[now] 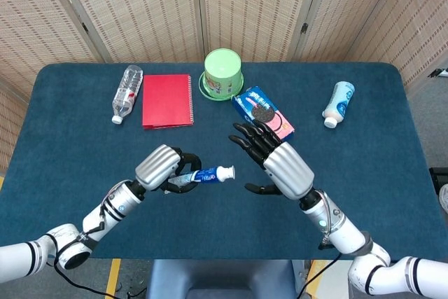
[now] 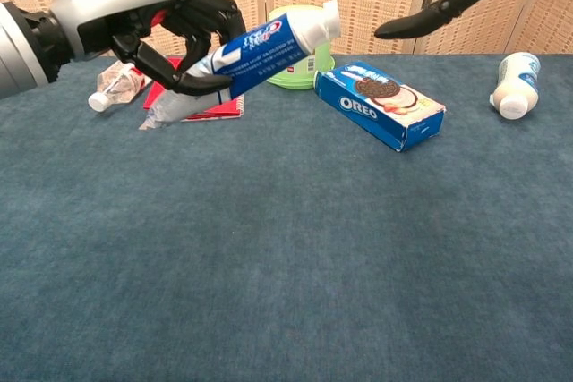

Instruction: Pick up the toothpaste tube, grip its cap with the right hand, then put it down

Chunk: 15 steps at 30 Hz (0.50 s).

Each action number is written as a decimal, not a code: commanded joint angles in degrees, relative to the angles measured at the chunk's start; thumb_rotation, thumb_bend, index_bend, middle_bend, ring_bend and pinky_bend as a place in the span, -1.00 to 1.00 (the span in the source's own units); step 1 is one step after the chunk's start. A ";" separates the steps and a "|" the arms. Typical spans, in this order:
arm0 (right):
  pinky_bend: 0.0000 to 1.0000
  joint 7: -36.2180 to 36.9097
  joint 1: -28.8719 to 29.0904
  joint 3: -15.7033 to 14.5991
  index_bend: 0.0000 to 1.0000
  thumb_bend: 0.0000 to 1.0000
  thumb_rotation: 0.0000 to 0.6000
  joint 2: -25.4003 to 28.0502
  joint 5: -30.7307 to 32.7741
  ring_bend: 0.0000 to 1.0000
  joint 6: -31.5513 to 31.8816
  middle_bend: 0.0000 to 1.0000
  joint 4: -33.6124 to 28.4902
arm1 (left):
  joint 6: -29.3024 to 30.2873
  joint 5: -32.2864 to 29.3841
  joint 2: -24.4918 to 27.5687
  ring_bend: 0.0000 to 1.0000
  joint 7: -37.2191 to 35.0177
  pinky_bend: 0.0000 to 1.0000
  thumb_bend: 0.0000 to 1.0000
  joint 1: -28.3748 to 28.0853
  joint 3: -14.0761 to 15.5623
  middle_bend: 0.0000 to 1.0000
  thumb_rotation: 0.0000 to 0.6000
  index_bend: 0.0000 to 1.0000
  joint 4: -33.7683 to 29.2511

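Left hand (image 1: 162, 167): fingers wrapped round the toothpaste tube (image 1: 204, 174), holding it clear of the table (image 1: 70, 145), cap offered toward 3 o'clock
Right hand (image 1: 280, 166): spread, holding nothing, just off the cap (image 1: 225, 171)
Tube: blue and white, white cap, tail end crumpled, tilted cap-up

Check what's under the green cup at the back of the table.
The upside-down green plastic cup sits on a matching green lid or saucer whose rim rings its base, on the blue cloth table. Anything inside the cup is covered and cannot be seen.
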 commanded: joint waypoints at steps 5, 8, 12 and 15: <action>-1.00 5.69 0.85 -1.24 -1.00 -1.00 -0.37 1.06 2.01 -1.00 -3.23 -1.00 -2.76 | 0.98 0.32 -0.97 0.45 -0.26 0.25 0.22 0.09 -0.54 0.62 1.00 0.42 -0.01; -1.00 6.32 1.29 -1.17 -1.00 -1.00 -0.66 0.39 2.49 -1.00 -3.73 -1.00 -2.71 | 0.89 -0.12 -1.19 0.46 0.32 0.25 0.22 0.03 -0.82 0.63 1.00 0.42 -0.26; -1.00 7.50 1.94 -1.06 -1.00 -1.00 -0.95 -0.64 3.30 -1.00 -4.52 -1.00 -2.69 | 1.00 -0.81 -1.63 0.45 1.01 0.25 0.22 0.09 -1.25 0.63 1.00 0.43 -0.48; -1.00 8.09 2.59 -0.86 -1.00 -1.00 -0.98 -1.72 3.58 -1.00 -5.00 -1.00 -2.04 | 0.93 -1.24 -1.97 0.45 1.01 0.25 0.22 0.05 -1.52 0.63 1.00 0.43 -0.58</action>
